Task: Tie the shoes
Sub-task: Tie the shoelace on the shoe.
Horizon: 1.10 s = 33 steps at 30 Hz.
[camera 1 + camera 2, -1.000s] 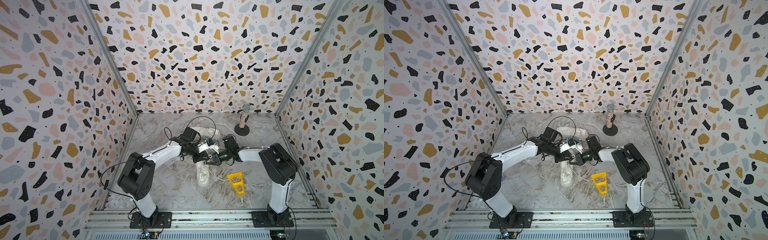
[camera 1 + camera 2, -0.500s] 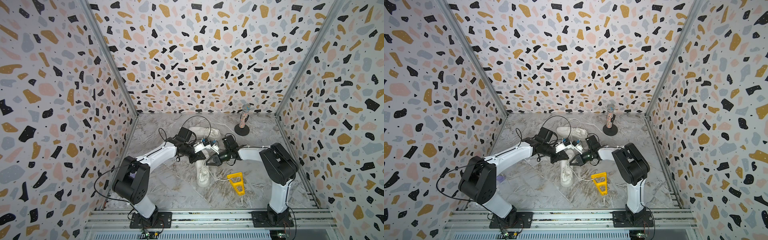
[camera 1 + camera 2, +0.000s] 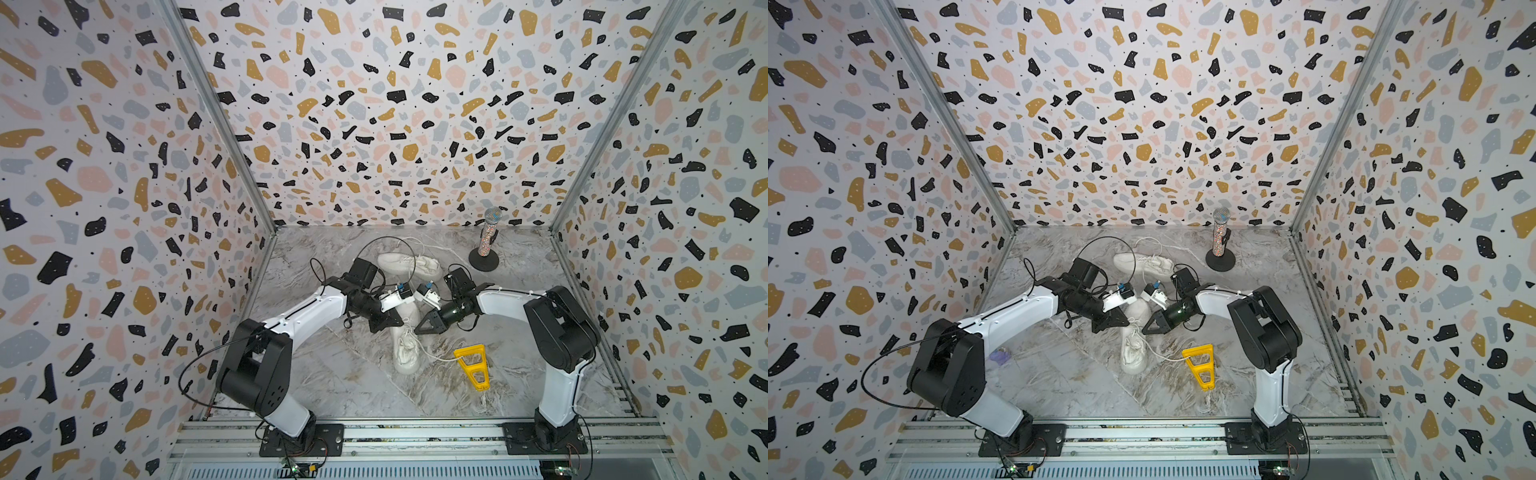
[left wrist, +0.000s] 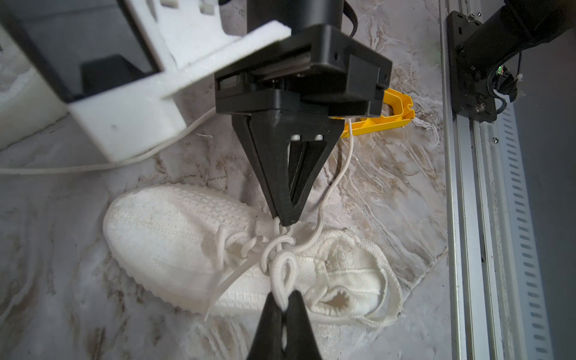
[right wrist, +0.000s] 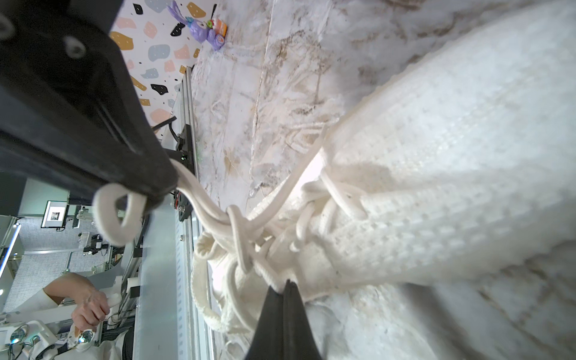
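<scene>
One white shoe (image 3: 405,351) (image 3: 1133,353) stands mid-table, toe toward the back wall. The other shoe (image 3: 409,266) (image 3: 1142,264) lies on its side behind it. Both grippers meet over the near shoe's laces. In the left wrist view my left gripper (image 4: 283,304) is shut on a lace loop (image 4: 282,271) beside the knot. My right gripper (image 4: 285,222) pinches the lace from the opposite side. The right wrist view shows the right gripper (image 5: 285,285) shut on a lace strand at the tongue, with the left gripper (image 5: 156,193) holding its loop (image 5: 115,218) taut.
A yellow plastic triangular frame (image 3: 471,365) lies just right of the near shoe, with a loose lace end running to it. A sprinkle-patterned microphone on a black round base (image 3: 486,245) stands at the back right. A small purple toy (image 3: 999,355) sits near the left wall.
My left jaws have closed onto the lace loop, and the left arm has shifted leftward, drawing the loop taut. The right gripper has stayed shut on its lace.
</scene>
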Motion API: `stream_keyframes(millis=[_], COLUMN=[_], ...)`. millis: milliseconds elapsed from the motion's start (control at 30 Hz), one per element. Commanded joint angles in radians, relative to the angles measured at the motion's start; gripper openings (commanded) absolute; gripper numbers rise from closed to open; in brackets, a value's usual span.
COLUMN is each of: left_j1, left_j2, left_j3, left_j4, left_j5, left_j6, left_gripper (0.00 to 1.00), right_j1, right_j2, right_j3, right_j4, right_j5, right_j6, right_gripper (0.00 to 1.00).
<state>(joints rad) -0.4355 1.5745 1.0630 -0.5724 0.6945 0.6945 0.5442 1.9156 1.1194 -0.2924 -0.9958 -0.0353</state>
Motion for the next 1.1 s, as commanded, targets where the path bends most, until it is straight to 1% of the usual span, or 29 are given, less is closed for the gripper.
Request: stream_keyframes(millis=[0,367,600,800,967,1000,1067], left_j1=[0.012,0.035,0.039,0.057,0.062,0.063,0.062], left_j2=[-0.019,-0.013,-0.001,0.011,0.018,0.018,0.02], left_j3=[-0.023,-0.033,-0.05,-0.044,-0.042,-0.044,-0.048], left_j4=[-0.04,-0.08,-0.114,-0.128,-0.127,-0.126,-0.122], left_j5=[-0.013,-0.068,-0.138,-0.153,-0.15,-0.144,-0.129], left_j6=[0.032,0.059,0.094,0.094,0.08,0.079,0.077], left_gripper=[0.0,0.0,0.0,0.0,0.0,0.0,0.0], right_j1=[-0.004,-0.006,-0.007,-0.009,-0.01,-0.009,-0.009], right_j2=[-0.057,-0.077,-0.08,-0.092,-0.096,-0.099,-0.096], right_j3=[0.036,0.026,0.028,0.03,0.03,0.027,0.024], right_j4=[-0.117,-0.201,-0.242,-0.275,-0.279,-0.272,-0.257], right_j5=[0.041,0.12,0.214,0.27,0.329,0.329,0.28], right_j6=[-0.072,-0.154,-0.194,-0.236,-0.237,-0.234,-0.232], right_gripper=[0.0,0.0,0.0,0.0,0.0,0.0,0.0])
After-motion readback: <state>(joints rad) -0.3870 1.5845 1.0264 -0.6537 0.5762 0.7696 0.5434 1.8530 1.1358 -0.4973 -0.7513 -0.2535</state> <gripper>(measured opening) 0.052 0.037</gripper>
